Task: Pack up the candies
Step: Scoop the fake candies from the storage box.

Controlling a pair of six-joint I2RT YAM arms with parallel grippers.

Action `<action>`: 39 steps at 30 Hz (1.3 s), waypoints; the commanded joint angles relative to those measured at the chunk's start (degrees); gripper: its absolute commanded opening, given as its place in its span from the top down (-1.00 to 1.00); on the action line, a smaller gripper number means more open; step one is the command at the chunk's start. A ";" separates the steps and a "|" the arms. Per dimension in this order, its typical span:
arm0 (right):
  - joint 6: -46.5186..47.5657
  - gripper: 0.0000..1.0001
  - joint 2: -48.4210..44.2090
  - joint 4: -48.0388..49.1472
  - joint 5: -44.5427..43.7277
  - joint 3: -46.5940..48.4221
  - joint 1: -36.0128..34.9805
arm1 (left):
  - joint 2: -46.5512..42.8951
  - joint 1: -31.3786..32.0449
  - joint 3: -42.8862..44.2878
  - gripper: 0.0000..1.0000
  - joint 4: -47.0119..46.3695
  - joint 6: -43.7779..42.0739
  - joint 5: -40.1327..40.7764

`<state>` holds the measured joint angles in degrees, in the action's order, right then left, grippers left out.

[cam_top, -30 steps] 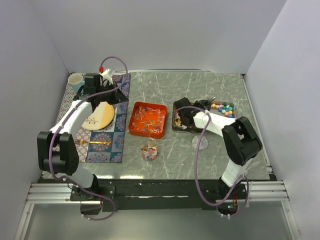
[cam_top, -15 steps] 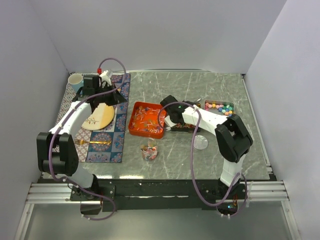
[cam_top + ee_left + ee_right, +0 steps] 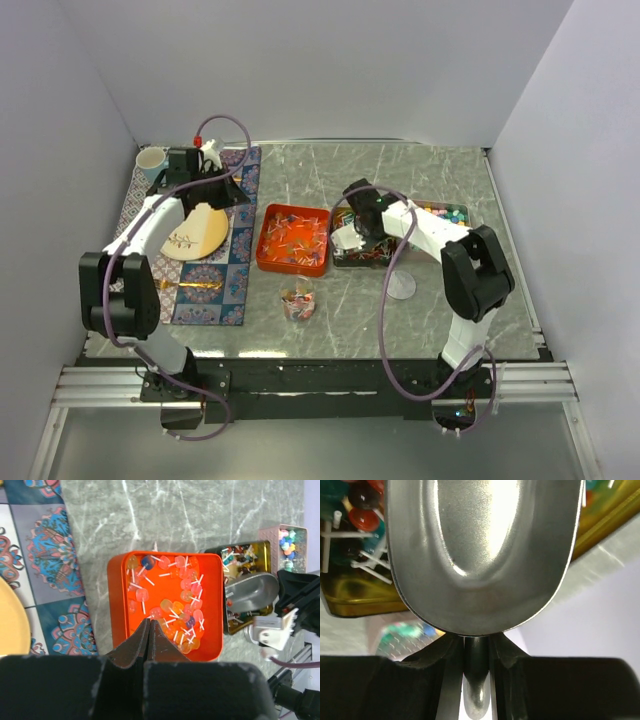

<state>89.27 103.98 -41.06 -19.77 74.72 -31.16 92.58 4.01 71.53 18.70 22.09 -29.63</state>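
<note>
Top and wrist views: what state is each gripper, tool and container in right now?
left gripper: shut, empty, left of the orange tray.
right gripper: shut on the scoop handle.
scoop: looks empty, over the gold tin.
orange tray: uncovered, holds lollipops.
gold tin: uncovered, holds lollipops.
small cup: upright, candies inside.

Two claws, left claw (image 3: 149, 622) and right claw (image 3: 476, 647). Three candy holders: one orange tray (image 3: 116, 630) ahead of the left claw, one gold tin (image 3: 224, 625) under the right claw, and one box (image 3: 265, 535) to that claw's right. One scoop (image 3: 485, 555) in the right claw. Nearer than it are one cup (image 3: 298, 305) and one disc (image 3: 401, 287). By the left claw are one mat (image 3: 215, 290), one plate (image 3: 200, 235) and one mug (image 3: 150, 160). The candies (image 3: 185, 585) are too many to count.
</note>
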 commanded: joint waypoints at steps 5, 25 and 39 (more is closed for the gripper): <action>-8.24 1.00 6.14 -8.80 23.90 6.85 5.66 | 2.17 -0.84 4.50 0.98 2.30 -2.66 2.38; -16.32 1.00 -5.28 6.52 31.98 -6.43 12.96 | 7.00 -2.34 12.49 0.98 10.48 -8.46 5.28; -23.08 1.00 -9.59 8.64 31.82 -7.41 14.55 | 8.14 -6.03 15.83 0.98 13.29 -12.68 6.95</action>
<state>71.61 96.33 -31.42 12.71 65.19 -17.04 100.07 -1.61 82.96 30.76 12.23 -23.73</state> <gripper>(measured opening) 0.277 0.012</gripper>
